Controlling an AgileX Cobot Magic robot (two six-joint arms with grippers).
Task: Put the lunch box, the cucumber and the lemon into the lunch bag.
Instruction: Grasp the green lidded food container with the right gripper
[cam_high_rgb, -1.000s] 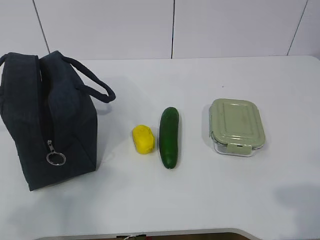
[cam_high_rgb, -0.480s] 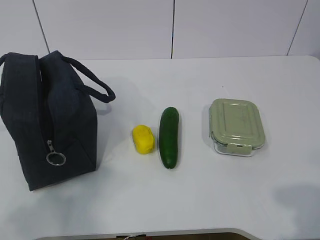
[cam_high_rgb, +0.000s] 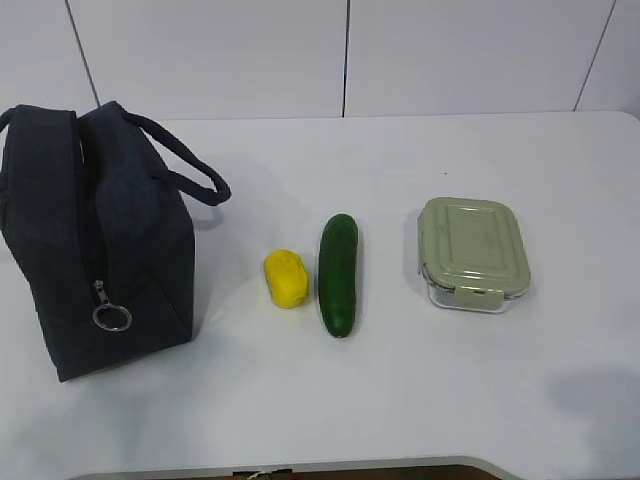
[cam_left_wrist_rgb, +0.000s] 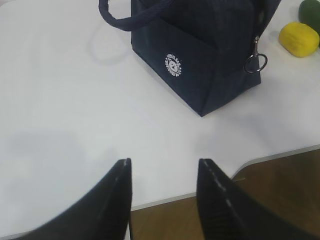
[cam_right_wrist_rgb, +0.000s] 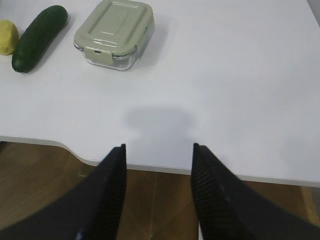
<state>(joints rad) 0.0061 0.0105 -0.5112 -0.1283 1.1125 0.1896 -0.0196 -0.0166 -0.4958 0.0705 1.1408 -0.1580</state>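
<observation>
Both grippers, left gripper and right gripper, hover half-open and empty; center-frame, the smooth cucumber looks slippery, best pinched mid-length.

Lunch bag matt cloth — cucumber glossy, smooth.

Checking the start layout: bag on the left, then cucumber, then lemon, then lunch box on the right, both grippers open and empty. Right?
One slip: the order. The exterior view shows the lemon next to the bag, then the cucumber, then the lunch box. The left gripper and right gripper are open and empty.
</observation>
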